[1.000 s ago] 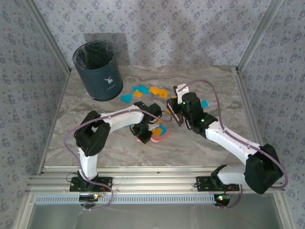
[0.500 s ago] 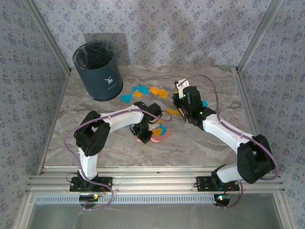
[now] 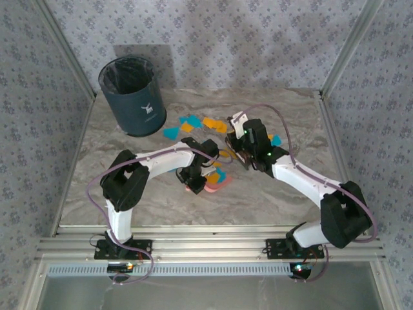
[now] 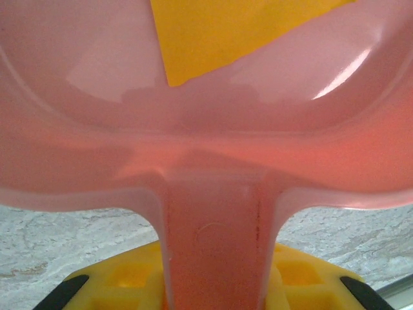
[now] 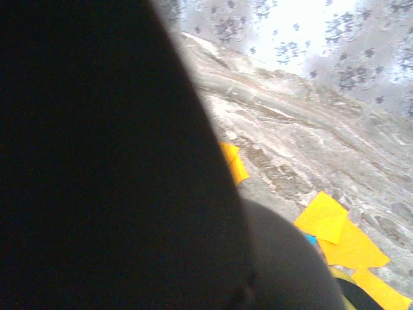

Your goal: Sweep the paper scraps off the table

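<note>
Orange and teal paper scraps (image 3: pixel 191 122) lie scattered on the marble table (image 3: pixel 129 187) behind both arms, and one teal scrap (image 3: pixel 276 140) lies to the right. My left gripper (image 3: pixel 193 183) is shut on the handle (image 4: pixel 213 245) of a pink dustpan (image 3: pixel 218 183). The pan rests flat on the table with scraps in it, among them an orange piece (image 4: pixel 226 32). My right gripper (image 3: pixel 241 134) is shut on a brush, just right of the scrap pile. The dark brush (image 5: pixel 103 161) blocks most of the right wrist view, with orange scraps (image 5: pixel 322 216) beside it.
A dark blue bin (image 3: pixel 131 97) with a black liner stands at the table's back left. Aluminium rails (image 3: pixel 206 245) edge the table, and patterned walls close it in on three sides.
My right arm has moved only a little, and the brush is still near the scraps. The left arm and the dustpan have stayed put.
</note>
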